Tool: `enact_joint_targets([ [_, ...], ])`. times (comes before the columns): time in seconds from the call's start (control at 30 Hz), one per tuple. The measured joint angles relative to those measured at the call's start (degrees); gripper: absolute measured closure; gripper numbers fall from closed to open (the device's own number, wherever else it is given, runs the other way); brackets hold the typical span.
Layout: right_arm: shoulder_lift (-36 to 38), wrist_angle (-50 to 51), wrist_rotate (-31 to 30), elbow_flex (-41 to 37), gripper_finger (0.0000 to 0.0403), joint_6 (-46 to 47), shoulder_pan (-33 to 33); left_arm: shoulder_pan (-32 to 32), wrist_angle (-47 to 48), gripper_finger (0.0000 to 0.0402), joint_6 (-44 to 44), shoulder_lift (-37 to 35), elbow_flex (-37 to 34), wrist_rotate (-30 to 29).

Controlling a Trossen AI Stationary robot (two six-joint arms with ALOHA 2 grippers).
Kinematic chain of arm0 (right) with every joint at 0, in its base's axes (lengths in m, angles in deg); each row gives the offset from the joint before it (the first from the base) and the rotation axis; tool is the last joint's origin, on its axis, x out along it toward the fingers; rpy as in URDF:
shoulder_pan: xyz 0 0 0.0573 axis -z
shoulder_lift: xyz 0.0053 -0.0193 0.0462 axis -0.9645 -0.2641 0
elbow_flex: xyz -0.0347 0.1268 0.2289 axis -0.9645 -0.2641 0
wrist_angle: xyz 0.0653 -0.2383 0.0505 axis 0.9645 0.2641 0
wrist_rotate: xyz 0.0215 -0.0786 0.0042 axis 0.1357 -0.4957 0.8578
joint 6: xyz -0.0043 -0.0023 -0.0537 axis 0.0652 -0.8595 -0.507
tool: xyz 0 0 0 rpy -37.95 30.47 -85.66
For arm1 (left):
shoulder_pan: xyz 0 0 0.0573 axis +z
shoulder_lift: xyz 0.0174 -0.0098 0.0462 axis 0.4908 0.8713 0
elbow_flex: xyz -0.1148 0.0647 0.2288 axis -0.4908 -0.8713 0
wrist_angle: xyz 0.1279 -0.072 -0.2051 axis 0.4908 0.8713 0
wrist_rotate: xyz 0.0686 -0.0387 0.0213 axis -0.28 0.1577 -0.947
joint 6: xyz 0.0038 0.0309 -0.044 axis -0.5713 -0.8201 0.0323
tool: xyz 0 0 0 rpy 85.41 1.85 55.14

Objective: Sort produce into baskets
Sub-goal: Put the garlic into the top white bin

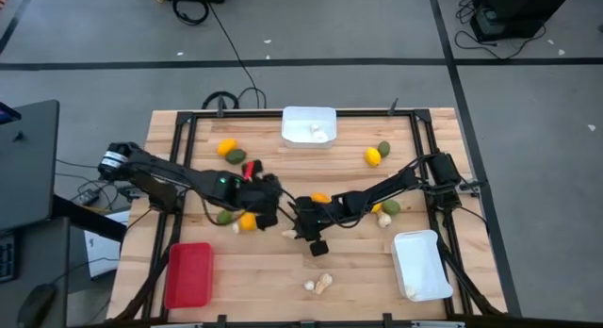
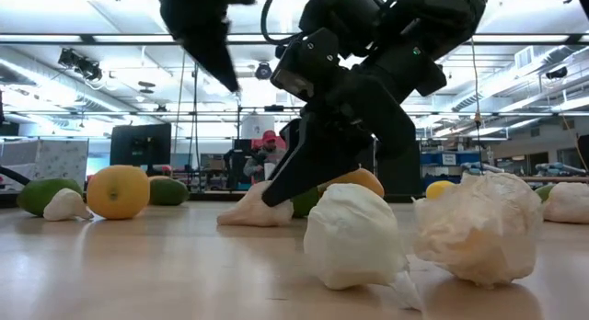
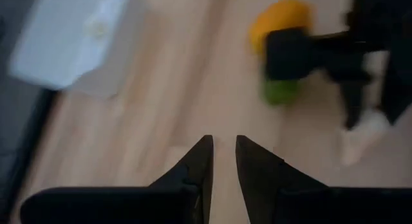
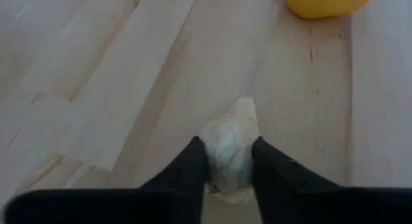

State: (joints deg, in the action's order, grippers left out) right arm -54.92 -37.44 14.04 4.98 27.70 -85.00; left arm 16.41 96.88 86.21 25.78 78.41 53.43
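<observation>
My right gripper [image 4: 228, 161] is shut on a pale garlic bulb [image 4: 229, 141] near the table's middle; the gripper also shows in the low view [image 2: 293, 177]. My left gripper [image 3: 222, 147] hangs raised just left of it [image 1: 273, 210], empty, its fingers a narrow gap apart. An orange fruit [image 1: 320, 198], a yellow fruit [image 1: 247, 221] and a green fruit [image 1: 224, 216] lie close by. The red basket [image 1: 188, 274] stands at the near left. One white basket [image 1: 420, 264] stands at the near right and one white basket [image 1: 309, 123] at the far middle. My right gripper pinches the garlic bulb's two sides [image 4: 219, 153] between its two fingers. The fingers slant down from the table's right side. In the low view the bulb [image 2: 253, 210] sits low, on or just above the table top.
Two pale pieces [image 1: 317, 284] lie near the front edge and show big in the low view [image 2: 354, 235]. Orange and green fruits [image 1: 231, 152] lie far left, yellow and green ones [image 1: 377, 155] far right. A green fruit and a pale piece [image 1: 387, 211] lie under my right arm.
</observation>
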Motion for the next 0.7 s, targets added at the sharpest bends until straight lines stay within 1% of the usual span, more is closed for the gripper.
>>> enact_joint_targets([
  [0.03, 0.0, 0.0, 0.0, 0.0, 0.0318, 0.0, 0.0, 0.2, -0.1, 0.0328, 0.4, -1.6, -0.7, -0.5],
  [0.2, 1.1, 0.7, 0.0, 0.0, 0.0319, -0.1, 0.7, 1.3, -4.8, 0.0328, 0.7, -9.9, -6.8, -1.0],
  [0.37, 6.4, 2.0, -0.6, 0.0, 0.0319, -1.6, 2.4, 2.1, -10.0, 0.0328, 2.4, -14.8, -14.2, -0.9],
  [0.43, 8.9, 3.5, -3.0, 0.0, 0.0319, -2.8, 3.5, 2.1, -11.2, 0.0328, 4.7, -15.2, -16.4, -0.8],
  [0.6, 14.2, 7.1, -13.5, 0.0, 0.0319, -5.9, 8.7, 2.0, -12.5, 0.0328, 9.3, -14.2, -20.8, -0.6],
  [0.7, 15.9, 9.8, -16.6, 0.0, 0.0319, -8.8, 13.6, 2.0, -15.4, 0.0328, 10.5, -13.7, -24.0, -0.6],
])
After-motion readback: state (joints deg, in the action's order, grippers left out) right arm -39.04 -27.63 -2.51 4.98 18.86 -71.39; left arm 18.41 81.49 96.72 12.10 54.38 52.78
